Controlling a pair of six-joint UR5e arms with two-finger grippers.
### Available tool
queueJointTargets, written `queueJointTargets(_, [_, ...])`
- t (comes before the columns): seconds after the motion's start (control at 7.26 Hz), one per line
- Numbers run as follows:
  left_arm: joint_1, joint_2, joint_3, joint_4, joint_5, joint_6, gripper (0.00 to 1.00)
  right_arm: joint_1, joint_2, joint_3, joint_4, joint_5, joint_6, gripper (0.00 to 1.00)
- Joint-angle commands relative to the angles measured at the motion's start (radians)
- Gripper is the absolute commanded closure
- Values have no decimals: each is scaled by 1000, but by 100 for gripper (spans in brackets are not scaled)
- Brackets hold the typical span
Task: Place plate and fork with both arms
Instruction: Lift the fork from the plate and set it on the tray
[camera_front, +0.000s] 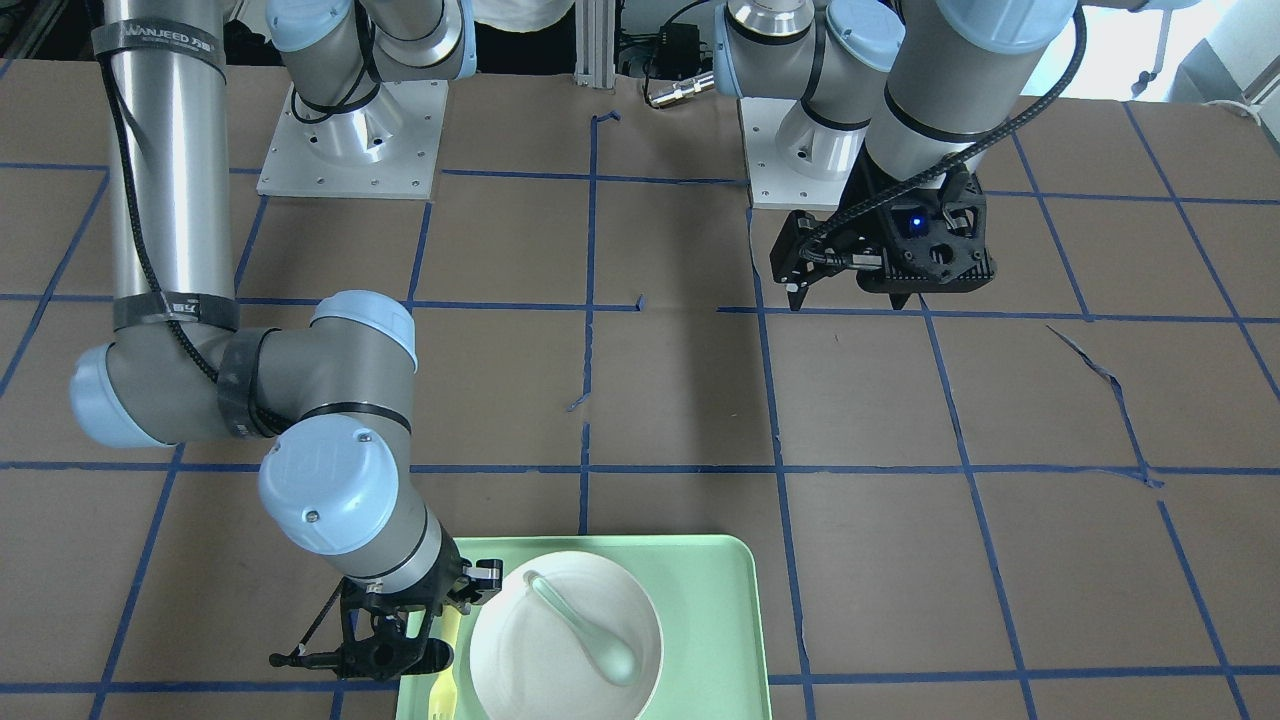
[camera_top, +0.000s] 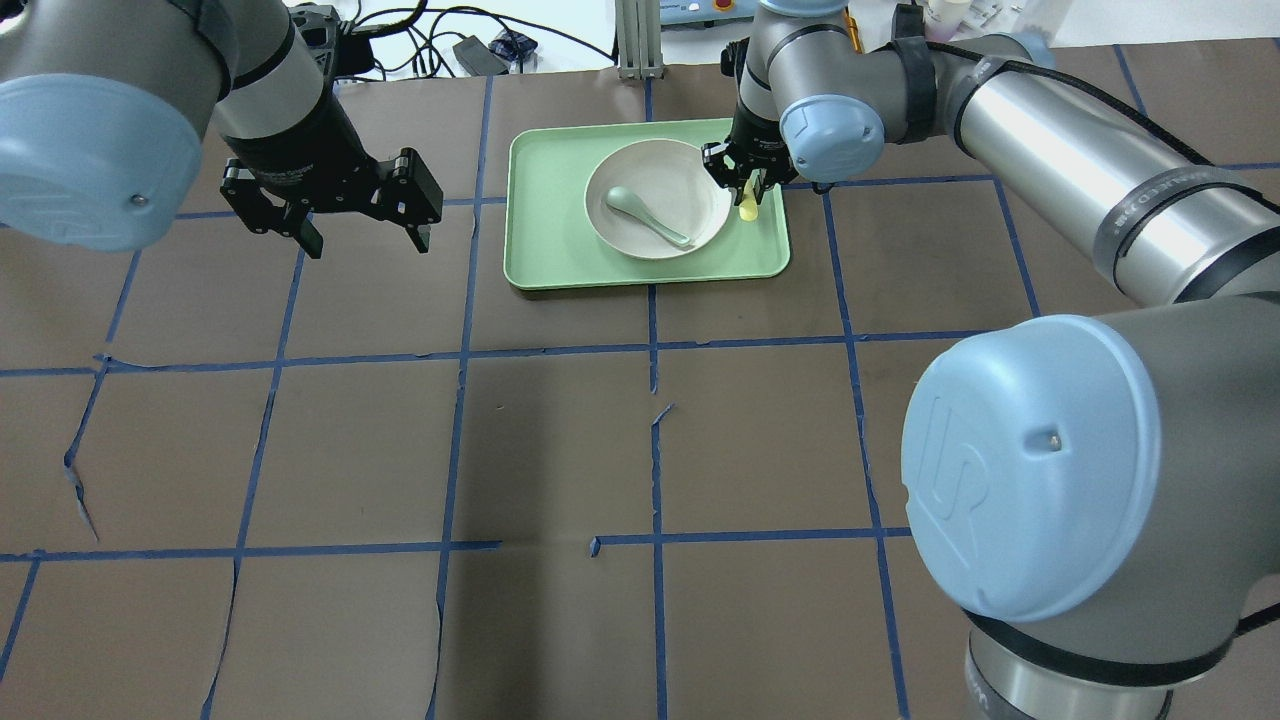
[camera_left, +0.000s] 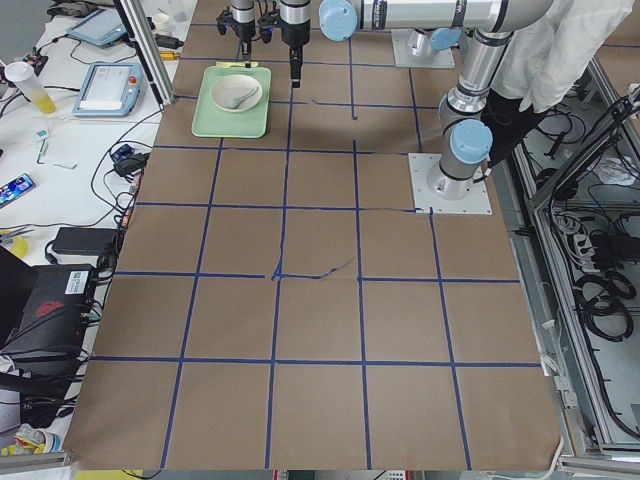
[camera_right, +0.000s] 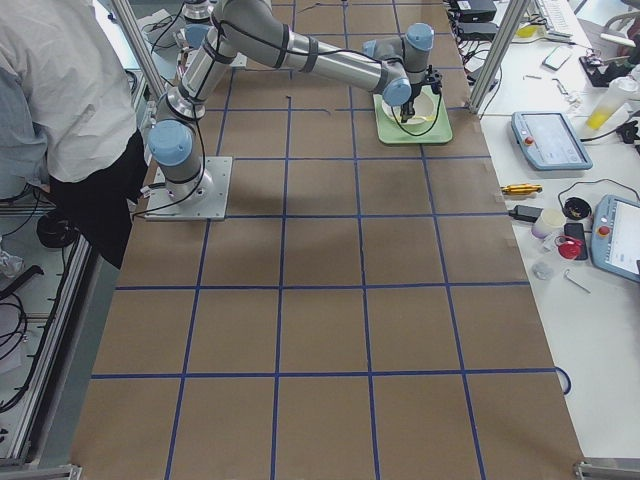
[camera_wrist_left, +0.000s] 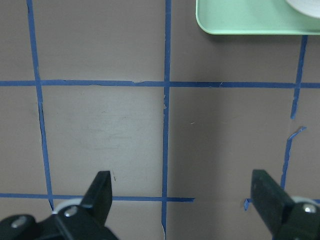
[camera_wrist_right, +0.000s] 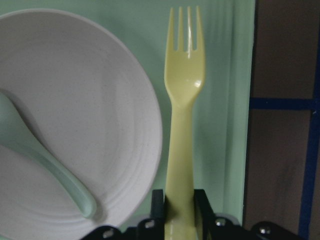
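Note:
The off-white plate (camera_top: 685, 170) sits in the mint-green tray (camera_top: 560, 262), with a grey-green spoon (camera_top: 645, 215) lying in it. My right gripper (camera_top: 748, 187) is shut on the handle of the pale-yellow fork (camera_top: 748, 208). It holds the fork over the tray strip right next to the plate. In the right wrist view the fork (camera_wrist_right: 184, 100) points away from the gripper (camera_wrist_right: 179, 200), its tines beside the plate (camera_wrist_right: 75, 100). I cannot tell if the fork touches the tray. My left gripper (camera_top: 368, 243) is open and empty, above the table left of the tray.
The table is brown paper with a blue tape grid. The left wrist view shows bare paper under the left gripper (camera_wrist_left: 182, 180) and a tray corner (camera_wrist_left: 240, 22). Both arm bases (camera_front: 350, 140) stand at the robot's table edge. Cables and devices lie beyond the table.

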Motion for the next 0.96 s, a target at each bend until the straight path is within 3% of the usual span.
queueJointTargets(0.0, [0,0,0,0,1,0,0,-22,1,39,-6,36,-28,100])
queueJointTargets(0.69, [0,0,-11,0,1,0,0,-29,2,116,-111,47,-73,100])
queueJointTargets(0.83, [0,0,-11,0,1,0,0,-31,2,118,-111,52,-73,87])
